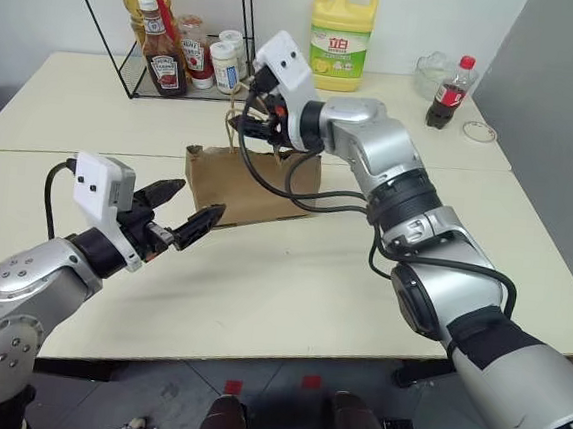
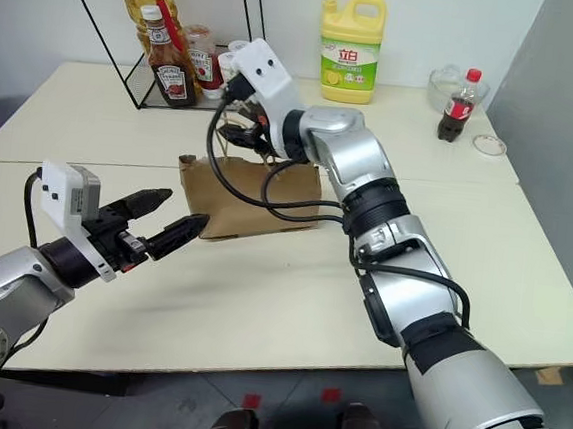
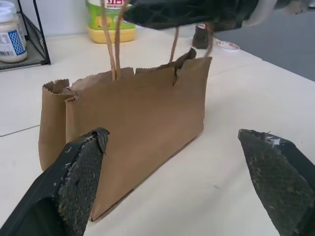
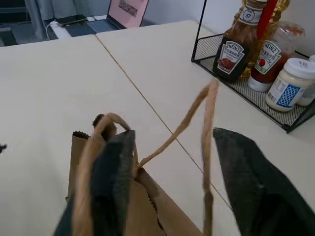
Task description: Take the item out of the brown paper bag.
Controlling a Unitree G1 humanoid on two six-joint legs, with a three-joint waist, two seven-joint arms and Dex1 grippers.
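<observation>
The brown paper bag [image 1: 252, 184] stood upright on the pale surface [image 1: 290, 285], its long side running across the robot's view from left to right and its torn mouth facing up. Its two thin tan handles [image 3: 114, 44] rose straight above the mouth. What lay inside the bag could not be seen.

The right claw [image 4: 167, 182] hung just over the bag's mouth among the handles, its fingers [image 4: 251, 189] spread apart, one handle loop rising between them; whether they touched it could not be told. The left claw [image 1: 181, 215] hovered level just left of the bag, fingers [image 3: 81, 182] spread wide, touching nothing.

Farther back stood a wire rack [image 1: 143, 72] of sauce bottles, a yellow jug [image 1: 341, 36] and a cola bottle [image 1: 450, 91].
</observation>
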